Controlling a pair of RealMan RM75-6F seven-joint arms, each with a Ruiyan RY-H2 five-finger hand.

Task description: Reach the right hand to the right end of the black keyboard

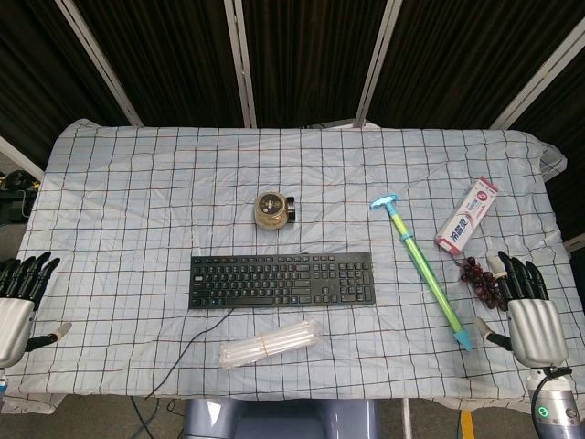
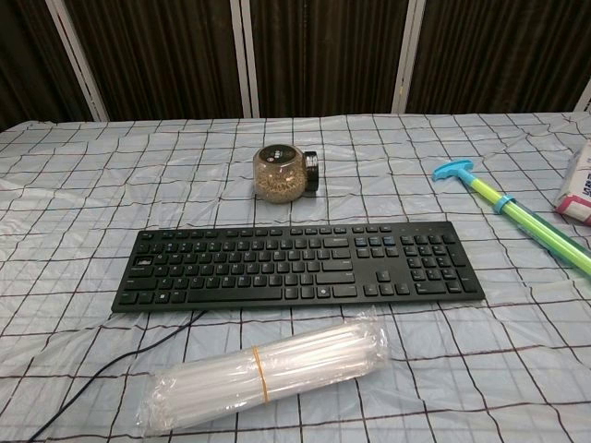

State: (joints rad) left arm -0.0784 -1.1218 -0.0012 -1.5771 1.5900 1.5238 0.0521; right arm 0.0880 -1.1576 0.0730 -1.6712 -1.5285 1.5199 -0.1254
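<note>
The black keyboard [image 1: 281, 281] [image 2: 297, 265] lies flat across the middle of the checked tablecloth, its cable trailing off the front left. Its right end [image 1: 366, 279] carries the number pad. My right hand [image 1: 528, 311] rests at the table's right edge, fingers spread and holding nothing, well right of the keyboard with the water pump between them. My left hand [image 1: 18, 297] sits at the left edge, fingers apart and empty. Neither hand shows in the chest view.
A blue-green pump toy [image 1: 422, 269] [image 2: 517, 210] lies diagonally right of the keyboard. Dark grapes [image 1: 478, 277] and a toothpaste box [image 1: 465, 216] lie near my right hand. A jar [image 1: 272, 209] stands behind the keyboard; a bag of clear straws [image 1: 271, 343] lies in front.
</note>
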